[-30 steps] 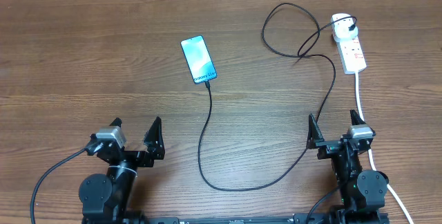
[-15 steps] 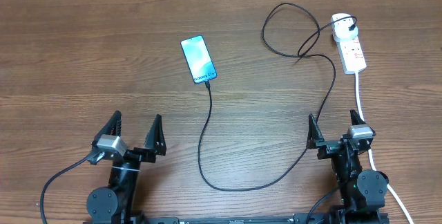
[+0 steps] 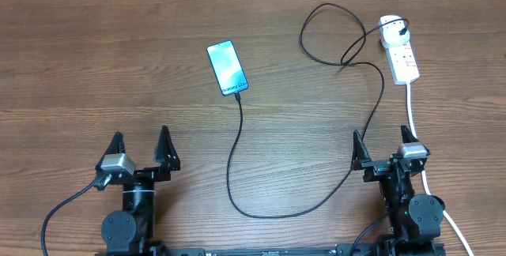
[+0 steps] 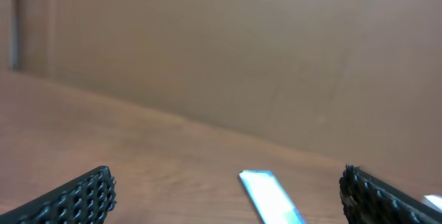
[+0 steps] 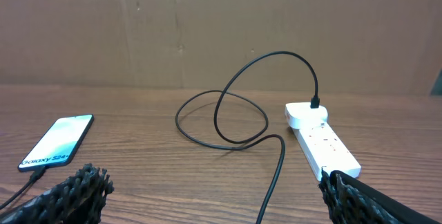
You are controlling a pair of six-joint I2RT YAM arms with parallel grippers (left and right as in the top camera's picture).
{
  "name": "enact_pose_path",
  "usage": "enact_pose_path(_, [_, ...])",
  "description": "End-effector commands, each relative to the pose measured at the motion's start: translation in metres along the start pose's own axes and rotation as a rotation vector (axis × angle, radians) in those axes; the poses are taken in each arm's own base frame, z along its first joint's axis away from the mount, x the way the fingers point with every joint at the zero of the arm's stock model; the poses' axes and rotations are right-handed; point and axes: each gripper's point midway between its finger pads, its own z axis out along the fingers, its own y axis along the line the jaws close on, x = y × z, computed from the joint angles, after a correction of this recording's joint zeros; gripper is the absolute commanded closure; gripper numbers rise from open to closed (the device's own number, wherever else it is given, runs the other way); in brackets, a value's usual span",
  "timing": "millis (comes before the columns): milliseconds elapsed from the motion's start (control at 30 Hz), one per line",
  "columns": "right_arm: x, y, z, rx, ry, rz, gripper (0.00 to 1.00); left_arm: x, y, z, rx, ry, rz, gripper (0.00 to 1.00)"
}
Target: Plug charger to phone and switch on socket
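Note:
The phone [image 3: 227, 68] lies face up on the wooden table, its screen lit light blue; it also shows in the right wrist view [image 5: 56, 142] and blurred in the left wrist view [image 4: 271, 195]. The black charger cable [image 3: 237, 149] runs from the phone's near end in a long loop to the white adapter [image 3: 390, 27] on the socket strip [image 3: 403, 57]. In the right wrist view the cable [image 5: 273, 175] loops up to the adapter on the strip [image 5: 323, 143]. My left gripper [image 3: 141, 147] and right gripper [image 3: 383, 142] are both open and empty near the table's front edge.
The strip's thick white cord [image 3: 413, 110] runs down the right side past my right arm. A brown cardboard wall [image 5: 276, 23] stands behind the table.
My left gripper has swung left and turned, its fingers now pointing more straight ahead. The right arm, phone, cable and strip have not moved.

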Motion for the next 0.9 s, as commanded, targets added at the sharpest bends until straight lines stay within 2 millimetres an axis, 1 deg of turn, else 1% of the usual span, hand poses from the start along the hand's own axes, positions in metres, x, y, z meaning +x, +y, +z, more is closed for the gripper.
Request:
enact_pose_path(0, [0.001, 0.0, 0.0, 0.002, -0.006, -0.004, 0.0, 0.014, 0.019, -0.002, -0.095, 0.044, 0.018, 0.0])
enact_pose_path(100, [0.001, 0.0, 0.0, 0.002, -0.006, -0.004, 0.0, 0.035, 0.024, -0.004, -0.113, 0.132, 0.03, 0.0])
enact_pose_path(333, [0.001, 0.0, 0.0, 0.002, -0.005, -0.003, 0.0, 0.04, 0.011, -0.004, -0.028, 0.163, 0.147, 0.0])
enact_pose_path(500, [0.001, 0.0, 0.0, 0.002, -0.006, -0.004, 0.0, 0.041, 0.01, -0.004, -0.018, 0.165, 0.153, 0.0])
enact_pose_path(700, [0.001, 0.0, 0.0, 0.002, -0.006, -0.004, 0.0, 0.042, 0.007, -0.004, 0.007, 0.173, 0.228, 0.0])
enact_pose_path(867, [0.001, 0.0, 0.0, 0.002, -0.005, -0.003, 0.0, 0.043, 0.007, -0.004, 0.008, 0.173, 0.237, 0.0])
